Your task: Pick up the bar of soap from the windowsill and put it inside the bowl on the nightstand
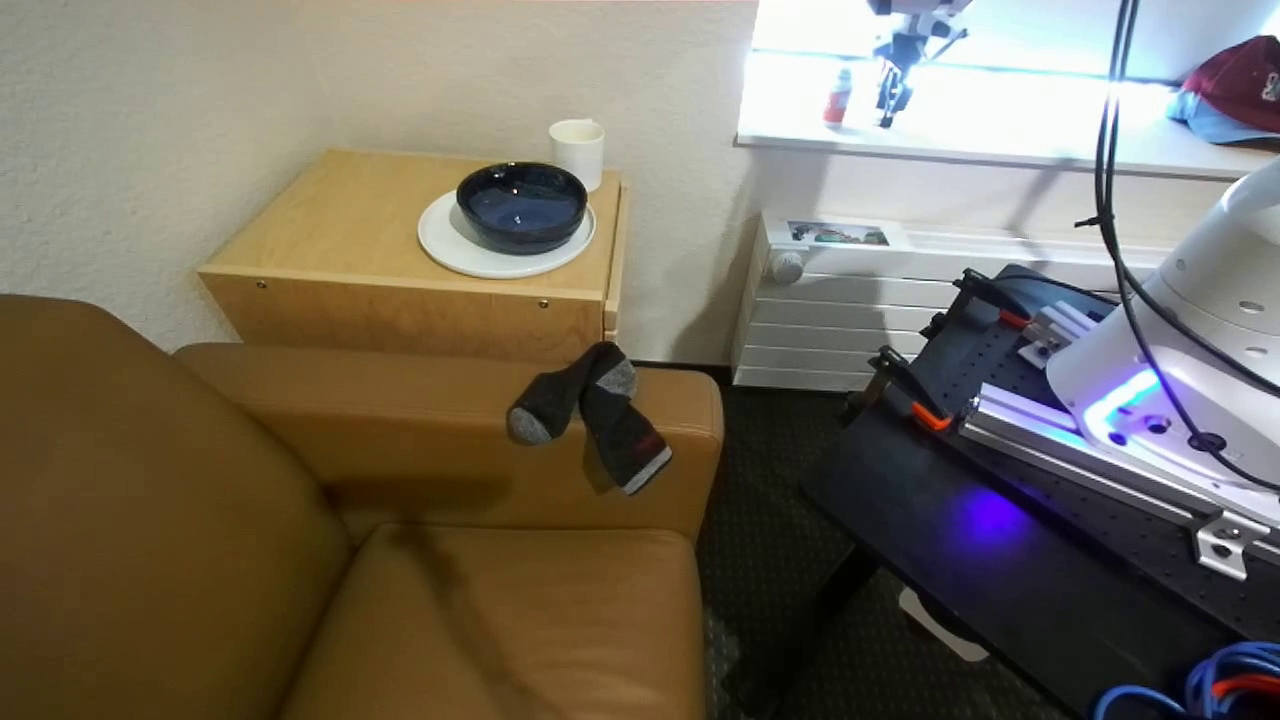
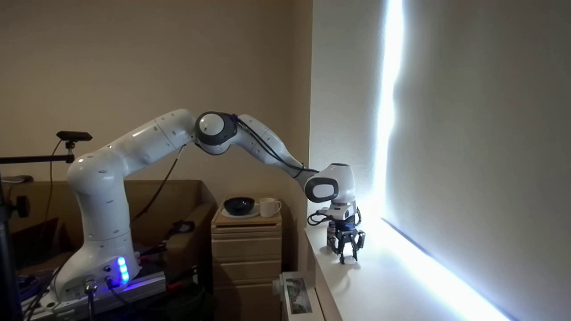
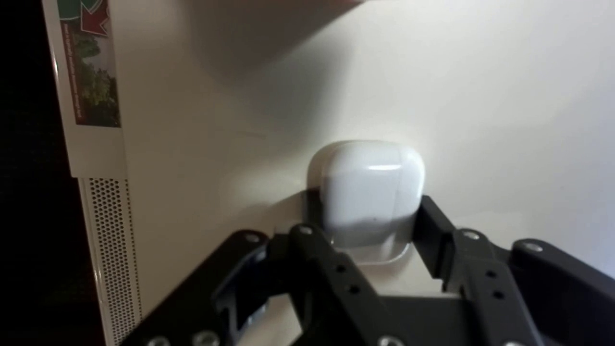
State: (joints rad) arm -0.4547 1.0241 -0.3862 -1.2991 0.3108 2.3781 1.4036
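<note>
At left in an exterior view, the glazed dark-blue bowl (image 1: pixel 520 208) sits on a white plate (image 1: pixel 440 236) on the nightstand surface (image 1: pixel 350 210), nothing seen inside. Rightward, between two and three o'clock from it, the end effector (image 1: pixel 890 114) hangs low over the windowsill surface (image 1: pixel 1020 122). In the wrist view its jaws flank the bar of soap (image 3: pixel 370 192) at about nine and three o'clock, touching both sides, apparently clamped; whether it is lifted I cannot tell. The grasp seems made; carrying and releasing remain.

Around, from the left: a leather armchair (image 1: pixel 540 600) with socks (image 1: pixel 618 430) on it, at five o'clock from the bowl; a mug (image 1: pixel 578 155) between one and two; a small bottle (image 1: pixel 838 97) just beside the end effector at nine, the likeliest obstacle; a maroon baseball cap (image 1: pixel 1238 82), well apart at three.
</note>
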